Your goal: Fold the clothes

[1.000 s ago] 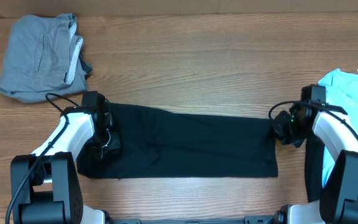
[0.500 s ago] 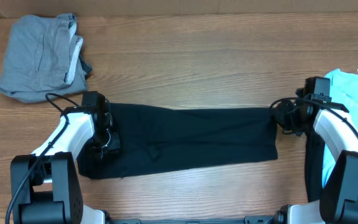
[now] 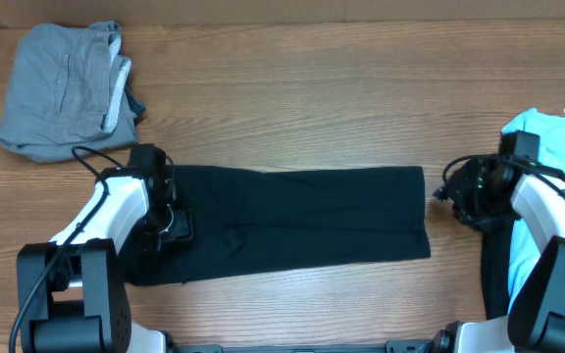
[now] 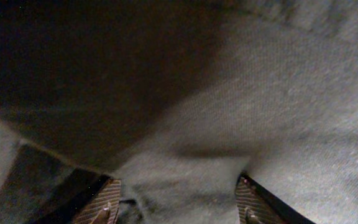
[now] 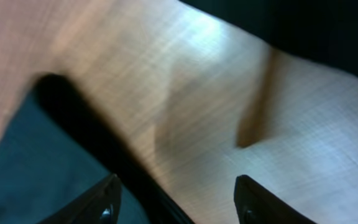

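Cloth first: your black garment (image 3: 302,216) lies as a long folded band across the near middle of the table (image 3: 292,108), its left end under the left gripper (image 3: 170,224). And there's the change: a second ago the right gripper (image 3: 456,191) sat on the band's right edge, and now it has backed off to the right and stands apart from the cloth. In the wrist view its fingers (image 5: 107,202) are spread over bare wood, holding nothing. The right edge has settled a little leftward and the near edge reads straighter, so this fold looks laid down and released on that side. The left wrist view shows the left fingers just as wide apart, planted on the fabric with a soft hump between them, pressing rather than nipping it, as best I can judge. A grey garment (image 3: 62,88) waits far left and a light blue one (image 3: 557,137) at the right. No label, brand or writing is readable anywhere.
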`<state>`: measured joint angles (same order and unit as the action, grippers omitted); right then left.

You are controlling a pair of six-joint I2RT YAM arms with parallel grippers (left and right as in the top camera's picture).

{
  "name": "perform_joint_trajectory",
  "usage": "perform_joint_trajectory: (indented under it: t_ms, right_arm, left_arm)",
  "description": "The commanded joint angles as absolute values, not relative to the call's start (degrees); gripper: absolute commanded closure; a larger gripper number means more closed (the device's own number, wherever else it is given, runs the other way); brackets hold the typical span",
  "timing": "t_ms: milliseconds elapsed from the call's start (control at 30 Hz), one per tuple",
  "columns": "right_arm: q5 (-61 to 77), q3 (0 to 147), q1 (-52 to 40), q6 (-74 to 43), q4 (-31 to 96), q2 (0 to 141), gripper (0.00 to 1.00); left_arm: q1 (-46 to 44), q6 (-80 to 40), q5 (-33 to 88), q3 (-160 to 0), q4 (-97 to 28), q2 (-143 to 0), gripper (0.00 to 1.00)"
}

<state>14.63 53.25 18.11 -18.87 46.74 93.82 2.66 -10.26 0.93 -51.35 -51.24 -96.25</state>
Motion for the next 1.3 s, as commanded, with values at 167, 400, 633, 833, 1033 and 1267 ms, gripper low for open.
perform_joint_trajectory:
  t_ms: [167,400,633,833,1033,1267]
  right_arm:
    - [22.0,49.3,17.5,-12.3,47.8,94.0,0.39]
    - [26.3,41.1,16.8,-9.7,42.3,94.0,0.4]
    - [37.1,33.6,15.1,-4.0,32.1,94.0,0.41]
    - [38.9,35.4,15.1,-4.0,32.5,94.0,0.76]
    - [32.8,46.7,15.9,-4.7,45.1,91.5,0.96]
    - [28.1,62.1,15.0,-6.0,57.9,87.6,0.96]
  left_arm:
    - [3.0,-6.1,4.0,-66.6,-59.2,-96.9,0.4]
    - [3.0,-2.5,4.7,-79.5,-69.6,-96.9,0.43]
    - [3.0,-1.2,5.1,-83.5,-71.5,-96.1,0.43]
    - [3.0,-1.2,6.0,-83.5,-72.0,-95.4,0.45]
    - [3.0,-0.6,6.0,-83.5,-72.7,-93.0,0.49]
    - [3.0,-0.6,6.0,-83.5,-73.1,-85.6,0.46]
